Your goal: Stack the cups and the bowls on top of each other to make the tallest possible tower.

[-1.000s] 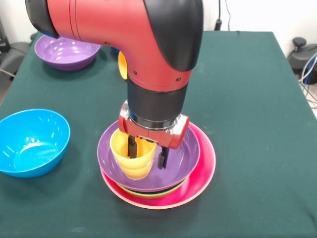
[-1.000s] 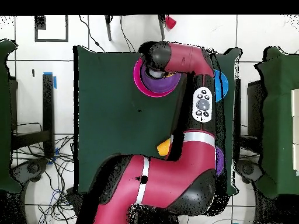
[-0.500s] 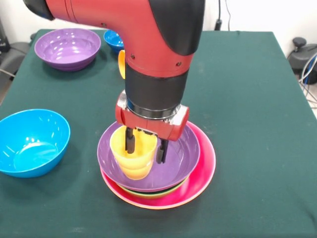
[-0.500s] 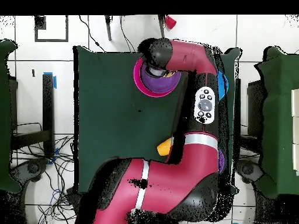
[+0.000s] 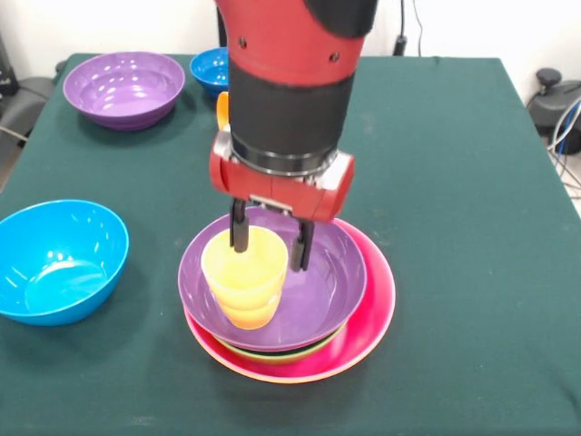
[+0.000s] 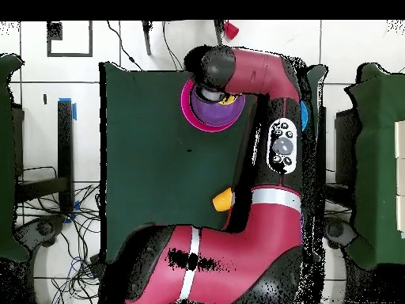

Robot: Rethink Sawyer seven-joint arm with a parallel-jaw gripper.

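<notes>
Yellow cup in the tower, my pincer spread over it

My pincer (image 5: 270, 246) hangs open just above the yellow cup (image 5: 244, 288): one finger at the cup's far rim, the other just right of it, neither gripping. The cup stands upright in the purple bowl (image 5: 322, 291) topping the tower (image 5: 368, 318), pink outermost. On the green surface (image 5: 463, 182), a light blue bowl (image 5: 59, 262) sits left; another purple bowl (image 5: 123, 86) far left. I read no writing.

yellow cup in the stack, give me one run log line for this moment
gripper: open, straddling cup rim | yellow cup: upright in purple bowl | tower: pink bowl at bottom
</notes>
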